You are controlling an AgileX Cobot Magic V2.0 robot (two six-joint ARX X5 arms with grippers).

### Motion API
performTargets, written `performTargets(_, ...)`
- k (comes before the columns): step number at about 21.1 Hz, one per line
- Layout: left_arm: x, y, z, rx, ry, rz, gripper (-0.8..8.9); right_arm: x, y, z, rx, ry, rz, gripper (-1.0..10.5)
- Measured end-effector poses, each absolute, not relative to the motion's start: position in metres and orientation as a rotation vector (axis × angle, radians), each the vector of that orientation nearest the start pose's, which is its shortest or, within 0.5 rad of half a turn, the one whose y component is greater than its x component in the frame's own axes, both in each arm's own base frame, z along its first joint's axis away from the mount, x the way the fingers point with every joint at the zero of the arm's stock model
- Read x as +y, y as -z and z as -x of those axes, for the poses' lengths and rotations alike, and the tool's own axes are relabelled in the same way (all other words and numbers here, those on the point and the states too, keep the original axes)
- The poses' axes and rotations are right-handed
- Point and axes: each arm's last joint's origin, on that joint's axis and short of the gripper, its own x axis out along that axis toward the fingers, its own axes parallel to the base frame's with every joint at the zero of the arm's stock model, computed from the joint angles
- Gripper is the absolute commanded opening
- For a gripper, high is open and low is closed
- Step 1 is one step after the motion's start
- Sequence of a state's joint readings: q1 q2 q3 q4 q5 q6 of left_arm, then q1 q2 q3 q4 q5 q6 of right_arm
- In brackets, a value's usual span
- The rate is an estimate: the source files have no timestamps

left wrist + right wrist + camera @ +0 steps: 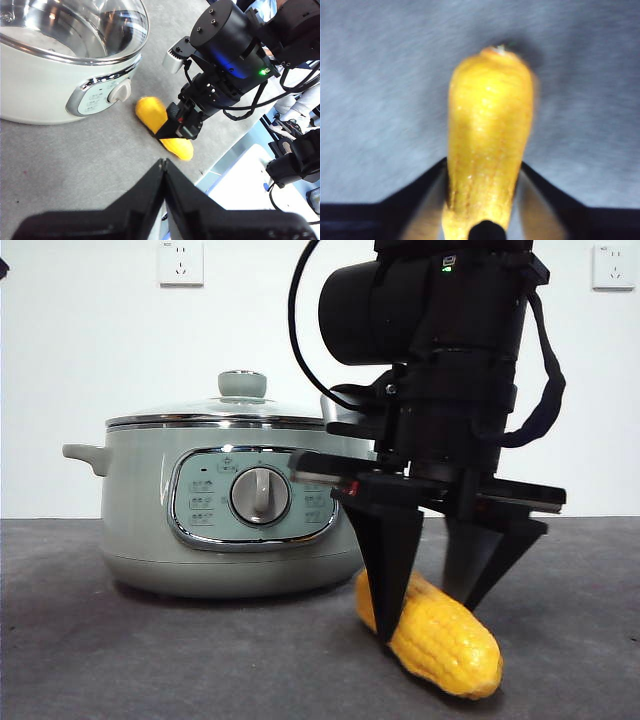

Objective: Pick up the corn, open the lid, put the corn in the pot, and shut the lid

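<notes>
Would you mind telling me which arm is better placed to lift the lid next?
Left, probably. The right end effector is down at the corn, its jaws on either side of it. The left end effector holds nothing, jaws shut, and faces the pot, whose lid is on.

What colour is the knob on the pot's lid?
Pale green knob, like the pot; clearest in the front view.
</notes>
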State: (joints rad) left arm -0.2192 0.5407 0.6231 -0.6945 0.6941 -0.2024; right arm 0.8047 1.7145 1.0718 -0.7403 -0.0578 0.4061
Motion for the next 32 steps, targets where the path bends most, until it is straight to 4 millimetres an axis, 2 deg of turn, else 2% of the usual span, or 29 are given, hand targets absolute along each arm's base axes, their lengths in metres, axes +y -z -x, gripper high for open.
performTargets(4, -0.040, -0.267, -0.102, 0.707, 0.768, 0.317, -0.06, 0.220, -0.172, -0.209, 1.453, -0.440, 0.228, -0.1)
performTargets(7, -0.042, -0.281, -0.111, 0.710, 0.735, 0.308, -0.06, 0.212, -0.186, -0.202, 1.467, -0.453, 0.279, -0.1)
performTargets(10, -0.046, -0.296, -0.131, 0.729, 0.734, 0.292, -0.06, 0.201, -0.228, -0.192, 1.418, -0.511, 0.314, -0.1)
performTargets(14, -0.060, -0.313, -0.176, 0.794, 0.750, 0.258, -0.04, 0.179, -0.284, -0.170, 1.341, -0.587, 0.349, -0.1)
performTargets(17, -0.074, -0.329, -0.212, 0.829, 0.726, 0.200, 0.08, 0.163, -0.314, -0.155, 1.274, -0.618, 0.336, -0.1)
performTargets(18, -0.079, -0.333, -0.224, 0.846, 0.707, 0.178, 0.67, 0.158, -0.321, -0.150, 1.256, -0.626, 0.337, -0.1)
performTargets(19, -0.085, -0.337, -0.236, 0.867, 0.692, 0.156, 1.99, 0.154, -0.328, -0.146, 1.237, -0.633, 0.332, -0.1)
performTargets(22, -0.097, -0.343, -0.258, 0.907, 0.656, 0.107, 5.15, 0.145, -0.337, -0.137, 1.210, -0.643, 0.324, -0.1)
performTargets(23, -0.100, -0.345, -0.263, 0.917, 0.637, 0.088, 5.62, 0.142, -0.339, -0.135, 1.207, -0.644, 0.322, -0.1)
performTargets(28, -0.119, -0.356, -0.292, 0.918, 0.556, -0.020, 6.69, 0.132, -0.346, -0.125, 1.187, -0.649, 0.314, -0.1)
performTargets(32, -0.134, -0.365, -0.310, 0.908, 0.560, -0.061, 6.71, 0.128, -0.348, -0.121, 1.184, -0.651, 0.315, -0.1)
